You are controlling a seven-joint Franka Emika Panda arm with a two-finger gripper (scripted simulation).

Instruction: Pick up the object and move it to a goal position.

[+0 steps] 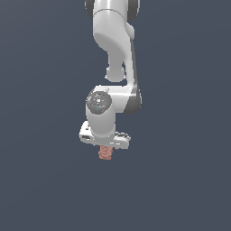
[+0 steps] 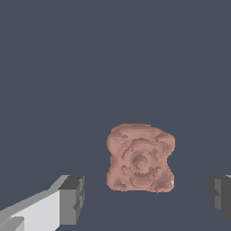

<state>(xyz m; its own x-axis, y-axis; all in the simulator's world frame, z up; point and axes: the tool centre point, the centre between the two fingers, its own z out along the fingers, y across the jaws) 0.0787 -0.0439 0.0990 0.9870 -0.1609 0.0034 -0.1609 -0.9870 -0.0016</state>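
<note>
The plain dark slate-blue tabletop (image 1: 40,180) is filling both pictures, with no edge showing in either and open surface lying all round the work. One white, jointed robot arm (image 1: 113,40) is reaching down from the top of the exterior view, a sight the wrist view is not giving at all. Its one white claw (image 1: 105,148) with dark grey pads is standing wide, the two fingers (image 2: 72,198) well apart and gripping nothing, as only the wrist view is making plain. One small lumpy salmon-pink cube-like object (image 2: 140,158) is sitting between the fingers, touching neither; in the exterior view it is peeking out just beneath the claw.
</note>
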